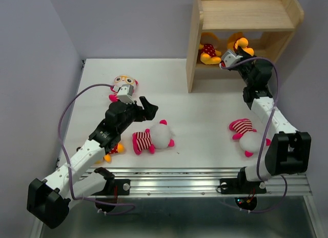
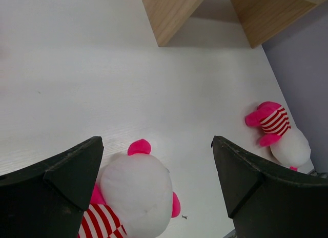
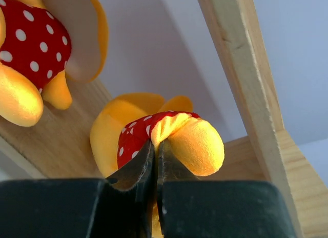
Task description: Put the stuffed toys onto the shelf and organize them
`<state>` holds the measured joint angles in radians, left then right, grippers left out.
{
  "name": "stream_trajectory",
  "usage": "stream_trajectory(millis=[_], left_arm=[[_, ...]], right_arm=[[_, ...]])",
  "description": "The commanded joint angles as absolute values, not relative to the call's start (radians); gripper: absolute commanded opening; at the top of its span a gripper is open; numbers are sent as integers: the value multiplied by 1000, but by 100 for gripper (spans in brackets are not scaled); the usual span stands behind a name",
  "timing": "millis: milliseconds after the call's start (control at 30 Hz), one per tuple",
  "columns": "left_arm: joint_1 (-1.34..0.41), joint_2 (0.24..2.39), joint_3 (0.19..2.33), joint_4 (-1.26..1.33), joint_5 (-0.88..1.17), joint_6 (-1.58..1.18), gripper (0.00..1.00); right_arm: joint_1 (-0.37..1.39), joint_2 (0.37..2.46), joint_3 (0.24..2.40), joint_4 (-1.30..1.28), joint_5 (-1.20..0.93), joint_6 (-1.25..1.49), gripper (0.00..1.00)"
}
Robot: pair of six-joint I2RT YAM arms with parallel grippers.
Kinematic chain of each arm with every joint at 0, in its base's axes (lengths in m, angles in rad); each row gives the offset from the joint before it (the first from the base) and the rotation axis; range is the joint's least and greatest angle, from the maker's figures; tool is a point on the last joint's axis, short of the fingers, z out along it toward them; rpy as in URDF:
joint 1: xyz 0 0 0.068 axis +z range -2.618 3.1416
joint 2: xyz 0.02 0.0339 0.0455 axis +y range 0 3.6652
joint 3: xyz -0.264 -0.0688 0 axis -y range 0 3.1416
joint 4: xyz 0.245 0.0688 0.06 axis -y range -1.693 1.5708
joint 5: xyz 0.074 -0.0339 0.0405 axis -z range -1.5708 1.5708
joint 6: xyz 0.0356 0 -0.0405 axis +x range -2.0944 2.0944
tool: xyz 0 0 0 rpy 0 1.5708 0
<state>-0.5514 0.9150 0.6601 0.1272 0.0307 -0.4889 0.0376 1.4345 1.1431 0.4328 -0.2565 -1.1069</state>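
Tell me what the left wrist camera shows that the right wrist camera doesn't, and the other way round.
Only the left wrist view shows two striped toys, one between the open left gripper fingers and one farther right, lying on the table. Only the right wrist view shows the right gripper shut on a yellow toy, with another yellow toy beside it. Both show the wooden shelf.

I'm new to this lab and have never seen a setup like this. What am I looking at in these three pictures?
Two robot arms sit at a white table. One picture looks down from above; the other two come from cameras on each wrist. The left hand is open above a striped white toy. The right hand is shut on a yellow toy in red dotted cloth at the wooden shelf, beside another yellow toy. More toys lie on the table, including a second striped toy.
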Motion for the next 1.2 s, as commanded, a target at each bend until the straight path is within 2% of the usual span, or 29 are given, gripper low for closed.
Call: stream_trajectory(millis=[0,400,967,1167], left_arm=[[-541,907,663,170,43,-482,99],[-534,899,653,164,51,-488,98],[-529,922,638,190,67,-508,99],[-528,933,641,196,74,-511,98]], right_arm=[[11,1473,1086,756,-317,-1106,1],[-11,1598,951,997,-408,-1100,1],[-63,1713,986,1048,-584,-1114,4],[-63,1720,985,1062,-617,-1106,11]])
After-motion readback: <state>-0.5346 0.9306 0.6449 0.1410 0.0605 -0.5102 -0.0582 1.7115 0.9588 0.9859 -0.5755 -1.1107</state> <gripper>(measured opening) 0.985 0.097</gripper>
